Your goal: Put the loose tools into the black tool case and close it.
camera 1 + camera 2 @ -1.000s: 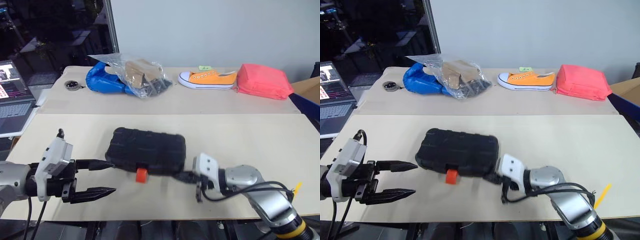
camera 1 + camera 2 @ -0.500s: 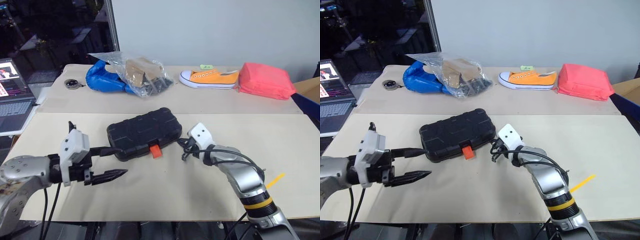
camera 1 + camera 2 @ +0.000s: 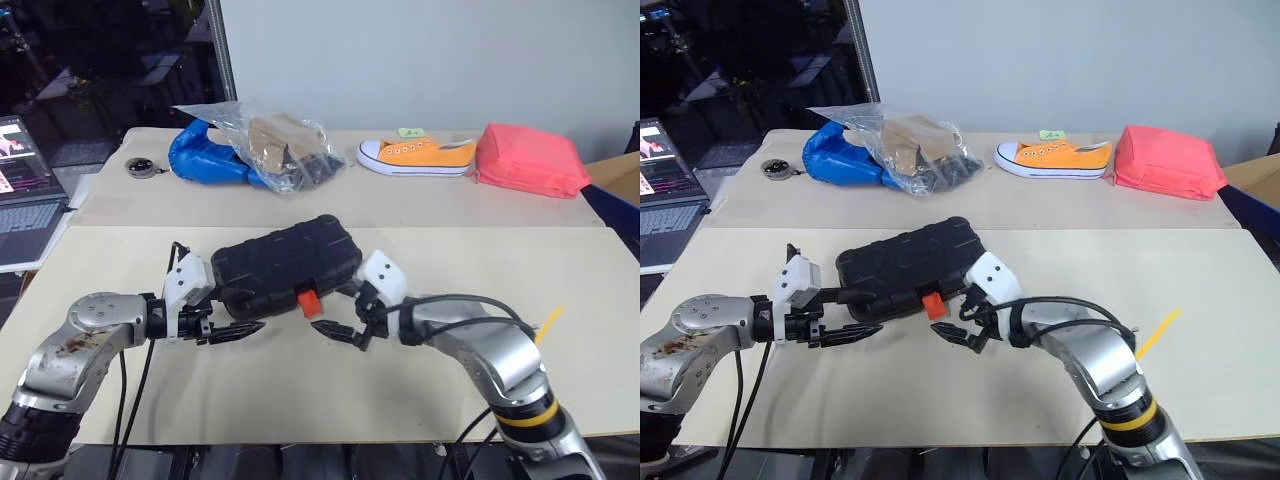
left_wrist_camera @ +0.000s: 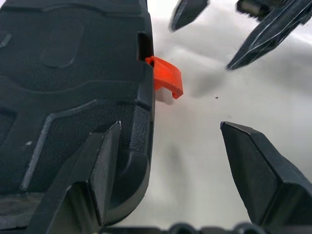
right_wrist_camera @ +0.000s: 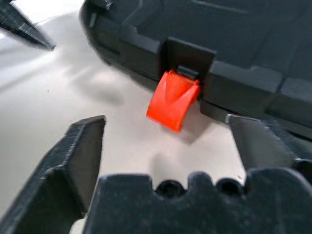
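With the ribbed black plastic tool case (image 3: pixel 285 264) lying closed on the beige table (image 3: pixel 560 270) and its orange latch (image 3: pixel 308 302) hanging unfastened, both the left gripper (image 3: pixel 238 318) and right gripper (image 3: pixel 338 318), fingers spread, flank that latch, so latching remains.

The case (image 3: pixel 286 264) is matt black plastic with a fine pebbled grain and moulded ribs; its latch (image 5: pixel 173 99) is smooth orange plastic (slightly glossy). The desk (image 3: pixel 420 400) looks like pale, smooth, matt wood. The bag (image 3: pixel 275 145) is clear, crinkled, shiny film.
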Controlling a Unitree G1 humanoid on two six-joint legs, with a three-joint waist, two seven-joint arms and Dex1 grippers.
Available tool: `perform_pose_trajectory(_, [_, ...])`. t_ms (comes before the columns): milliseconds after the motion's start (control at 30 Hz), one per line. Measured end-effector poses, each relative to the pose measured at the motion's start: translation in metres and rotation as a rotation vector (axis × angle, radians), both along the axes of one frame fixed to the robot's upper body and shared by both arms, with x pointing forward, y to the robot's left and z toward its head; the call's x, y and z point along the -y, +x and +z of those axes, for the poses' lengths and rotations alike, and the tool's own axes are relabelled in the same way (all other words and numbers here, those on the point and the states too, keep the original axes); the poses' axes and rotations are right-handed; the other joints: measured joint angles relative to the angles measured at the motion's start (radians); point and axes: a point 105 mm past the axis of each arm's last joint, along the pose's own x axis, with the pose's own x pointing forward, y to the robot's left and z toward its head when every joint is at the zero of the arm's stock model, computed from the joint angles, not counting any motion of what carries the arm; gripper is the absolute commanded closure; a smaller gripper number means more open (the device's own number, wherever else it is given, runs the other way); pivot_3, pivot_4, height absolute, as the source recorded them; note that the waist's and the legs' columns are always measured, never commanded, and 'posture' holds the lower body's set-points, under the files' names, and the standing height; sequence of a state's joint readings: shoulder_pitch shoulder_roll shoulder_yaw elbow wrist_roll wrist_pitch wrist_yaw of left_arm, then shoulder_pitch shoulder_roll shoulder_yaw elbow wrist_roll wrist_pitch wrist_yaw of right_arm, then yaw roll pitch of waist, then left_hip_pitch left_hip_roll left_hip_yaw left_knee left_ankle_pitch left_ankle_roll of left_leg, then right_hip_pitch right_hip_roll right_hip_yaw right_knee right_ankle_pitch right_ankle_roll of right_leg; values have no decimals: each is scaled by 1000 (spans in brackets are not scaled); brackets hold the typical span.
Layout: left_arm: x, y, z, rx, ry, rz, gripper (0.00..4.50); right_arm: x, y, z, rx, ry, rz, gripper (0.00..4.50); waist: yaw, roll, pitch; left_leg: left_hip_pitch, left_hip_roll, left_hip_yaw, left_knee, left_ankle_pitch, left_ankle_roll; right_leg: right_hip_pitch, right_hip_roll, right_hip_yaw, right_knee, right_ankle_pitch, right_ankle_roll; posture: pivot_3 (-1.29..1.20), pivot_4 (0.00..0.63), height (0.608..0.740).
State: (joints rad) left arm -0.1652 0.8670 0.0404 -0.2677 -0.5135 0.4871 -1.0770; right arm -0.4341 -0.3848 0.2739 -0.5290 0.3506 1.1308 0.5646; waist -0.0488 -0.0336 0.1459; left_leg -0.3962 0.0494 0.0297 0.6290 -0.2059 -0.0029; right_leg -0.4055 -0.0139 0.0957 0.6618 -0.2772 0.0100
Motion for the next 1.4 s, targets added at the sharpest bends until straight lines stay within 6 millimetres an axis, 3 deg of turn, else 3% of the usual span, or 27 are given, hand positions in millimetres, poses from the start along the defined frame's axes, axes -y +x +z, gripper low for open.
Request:
perform_pose_trajectory(200, [1, 3, 1, 2, -4, -8, 992, -11, -2, -10, -126, -2, -131, 20, 2, 0, 0, -1, 0, 0, 0, 0, 0, -1, 0, 0, 0, 0, 0, 0, 150, 740])
perform_pose_trajectory(367, [4, 4, 0, 3, -12, -11, 992, -23, -2, -7, -163, 39, -226, 20, 2, 1, 0, -1, 0, 0, 0, 0, 0, -1, 0, 0, 0, 0, 0, 0, 150, 740])
perform_pose_trajectory(700, [18, 7, 0, -14, -25, -42, 992, -17, 7, -9, -112, -9, -353, 20, 0, 1, -1, -2, 0, -1, 0, 0, 0, -1, 0, 0, 0, 0, 0, 0, 150, 740])
perform_pose_trajectory(800, [19, 10, 0, -15, -21, -46, 992, -16, 6, -13, -116, -23, -364, 647, 0, 1, -1, -2, 0, -1, 0, 0, 0, -1, 0, -1, -1, 0, 0, 0, 150, 740])
perform_pose_trajectory(833, [19, 10, 0, -16, -21, -46, 992, -17, 6, -13, -118, -22, -364, 1046, 1, 1, -1, -2, 0, -1, 0, 0, 0, -1, 0, -1, -1, 0, 0, 0, 150, 740])
perform_pose_trajectory(1233, [19, 12, -1, -16, -18, -50, 992, -27, 3, -15, -132, -18, -330, 1046, 3, 1, -1, -2, 0, -1, 0, 0, 0, -1, 0, -1, -1, -1, 2, 0, 150, 740])
perform_pose_trajectory(1400, [19, 12, -1, -10, -14, -53, 992, -27, 4, -17, -123, -34, -324, 2586, 3, 1, -1, -2, 0, -1, 0, 0, 0, -1, 0, -1, -1, -1, 2, 0, 150, 740])
